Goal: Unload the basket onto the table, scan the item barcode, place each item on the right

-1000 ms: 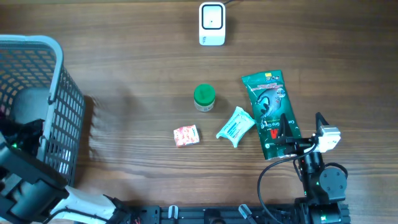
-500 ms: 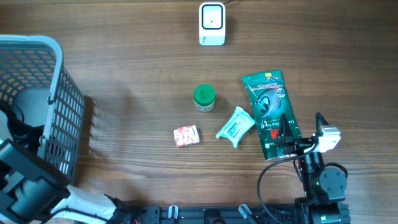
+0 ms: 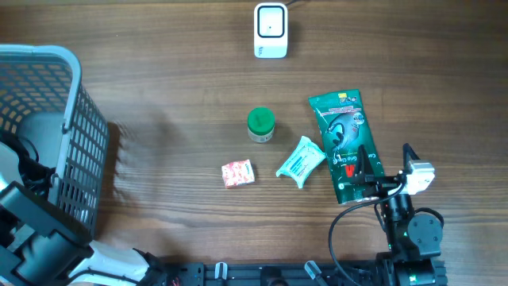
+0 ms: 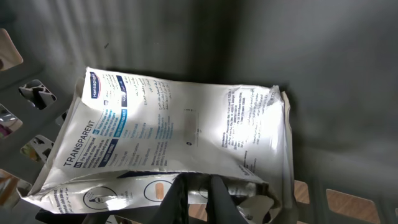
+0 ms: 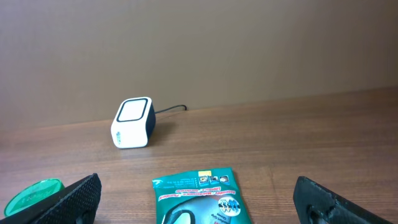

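The left pincer (image 4: pixel 198 186), clamped on the plaster packet (image 4: pixel 180 130), has been shifted slightly inside the basket (image 3: pixel 77 95); scanning is judged still ahead.

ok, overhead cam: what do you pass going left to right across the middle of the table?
Grey basket → small pink packet → green-lidded jar → white-and-teal packet → green pouch

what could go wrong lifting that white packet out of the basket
The left jaws pinch only the crumpled edge of the white printed plastic packet, so it may slip on lifting. It could snag on the grey mesh basket wall. No barcode shows, so it may need turning.
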You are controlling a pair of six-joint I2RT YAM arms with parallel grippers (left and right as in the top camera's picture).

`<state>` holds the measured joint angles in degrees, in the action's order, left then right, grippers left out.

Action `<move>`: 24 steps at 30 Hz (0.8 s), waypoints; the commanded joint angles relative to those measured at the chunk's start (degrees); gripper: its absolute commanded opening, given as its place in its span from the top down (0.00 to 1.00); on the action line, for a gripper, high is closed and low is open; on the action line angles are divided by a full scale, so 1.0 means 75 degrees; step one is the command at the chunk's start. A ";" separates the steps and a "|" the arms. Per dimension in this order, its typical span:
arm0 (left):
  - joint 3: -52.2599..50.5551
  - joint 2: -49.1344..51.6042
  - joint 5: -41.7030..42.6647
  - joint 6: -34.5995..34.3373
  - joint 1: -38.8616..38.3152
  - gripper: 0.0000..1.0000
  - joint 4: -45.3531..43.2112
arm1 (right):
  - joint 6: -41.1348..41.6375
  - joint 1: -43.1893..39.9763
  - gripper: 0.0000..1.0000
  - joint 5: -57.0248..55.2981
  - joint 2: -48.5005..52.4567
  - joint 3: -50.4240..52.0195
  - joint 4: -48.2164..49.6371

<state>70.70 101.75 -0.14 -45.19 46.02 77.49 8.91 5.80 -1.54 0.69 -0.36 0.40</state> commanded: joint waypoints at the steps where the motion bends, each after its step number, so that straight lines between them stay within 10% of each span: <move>1: -0.0356 0.0277 -0.0530 -0.0979 0.0006 0.96 -0.0085 | 0.0026 -0.0003 0.00 0.0032 -0.0020 0.0009 0.0017; 16: 0.2728 0.0277 -0.2002 -0.2092 -0.0006 0.96 0.0886 | 0.0026 -0.0003 0.00 0.0032 -0.0020 0.0009 0.0017; 24: 0.2288 0.0283 0.0154 -0.0067 -0.0874 0.96 0.1550 | 0.0026 -0.0003 0.00 0.0032 -0.0020 0.0009 0.0017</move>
<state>89.82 103.68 -2.72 -49.25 42.17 89.34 8.88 5.80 -1.54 0.69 -0.36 0.40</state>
